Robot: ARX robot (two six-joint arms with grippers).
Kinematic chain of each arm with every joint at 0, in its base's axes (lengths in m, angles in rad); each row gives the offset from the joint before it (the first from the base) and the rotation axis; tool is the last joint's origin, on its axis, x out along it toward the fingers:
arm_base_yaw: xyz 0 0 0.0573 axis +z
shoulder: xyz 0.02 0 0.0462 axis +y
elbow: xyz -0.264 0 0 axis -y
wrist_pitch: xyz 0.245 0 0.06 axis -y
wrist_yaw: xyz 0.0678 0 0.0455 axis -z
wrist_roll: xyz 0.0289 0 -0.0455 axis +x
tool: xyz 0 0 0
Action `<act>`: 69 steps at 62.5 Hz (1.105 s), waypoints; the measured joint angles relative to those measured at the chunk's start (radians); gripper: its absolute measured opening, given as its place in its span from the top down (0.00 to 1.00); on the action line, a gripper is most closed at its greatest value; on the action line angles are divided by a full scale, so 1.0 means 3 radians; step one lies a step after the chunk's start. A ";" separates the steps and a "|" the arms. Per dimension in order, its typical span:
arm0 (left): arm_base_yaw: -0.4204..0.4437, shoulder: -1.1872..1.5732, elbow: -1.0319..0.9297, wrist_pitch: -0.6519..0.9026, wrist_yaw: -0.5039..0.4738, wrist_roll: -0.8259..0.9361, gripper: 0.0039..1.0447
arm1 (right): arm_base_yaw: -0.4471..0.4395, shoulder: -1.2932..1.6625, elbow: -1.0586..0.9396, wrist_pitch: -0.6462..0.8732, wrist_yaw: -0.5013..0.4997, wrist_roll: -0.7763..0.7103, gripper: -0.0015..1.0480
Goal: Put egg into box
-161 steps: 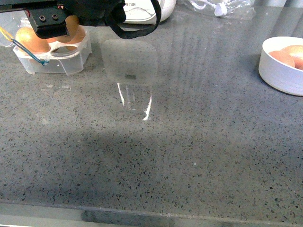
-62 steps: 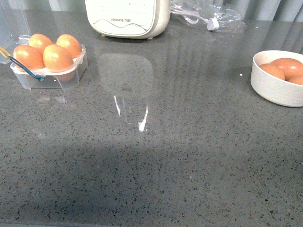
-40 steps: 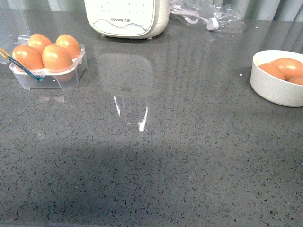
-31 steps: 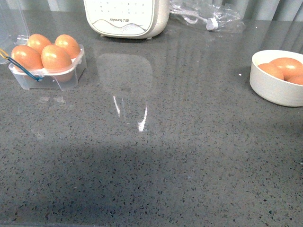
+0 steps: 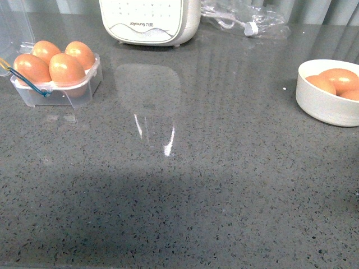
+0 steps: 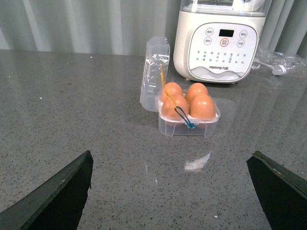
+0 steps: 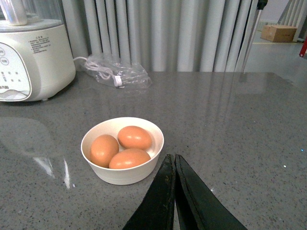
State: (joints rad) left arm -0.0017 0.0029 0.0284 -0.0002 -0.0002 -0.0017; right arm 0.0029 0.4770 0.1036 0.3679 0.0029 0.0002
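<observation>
My left end effector (image 6: 170,160) hangs above the bench (image 5: 196,185) with its two fingers spread wide and nothing between them. My right end effector (image 7: 171,160) has its fingers pressed together, gripping nothing. The box (image 5: 61,96) sits on the left side of the bench, near the white appliance (image 5: 150,22), with its clear lid (image 6: 154,72) swung open and standing upright beside it. All four cells are filled, so the egg (image 5: 66,68) lies in the box among three just like it, and I cannot tell which is which. A blue-and-yellow band (image 6: 183,117) hangs over one corner. Well apart, on the right, a white bowl (image 7: 122,177) holds three more eggs (image 7: 128,159), near my closed fingertips.
</observation>
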 joint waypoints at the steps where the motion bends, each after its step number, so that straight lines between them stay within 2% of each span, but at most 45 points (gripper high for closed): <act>1: 0.0000 0.0000 0.0000 0.0000 0.0000 0.0000 0.06 | -0.0001 -0.0024 -0.0017 -0.0010 -0.0003 0.0000 0.97; 58: 0.0000 0.0000 0.0000 0.0000 -0.0001 0.0000 0.06 | -0.0001 -0.1015 -0.0327 -0.0643 -0.0004 0.0000 0.97; 64: 0.0000 0.0000 0.0000 0.0000 -0.0003 0.0000 0.06 | -0.0001 -0.1431 -0.0324 -0.1177 -0.0010 -0.0001 0.97; 69: 0.0000 0.0000 0.0000 0.0000 -0.0001 0.0000 0.06 | -0.0003 -0.1565 -0.0324 -0.1207 -0.0009 0.0000 0.97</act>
State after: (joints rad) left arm -0.0017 0.0029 0.0284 -0.0002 -0.0006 -0.0017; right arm 0.0021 0.0074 0.0063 0.0059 0.0002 0.0002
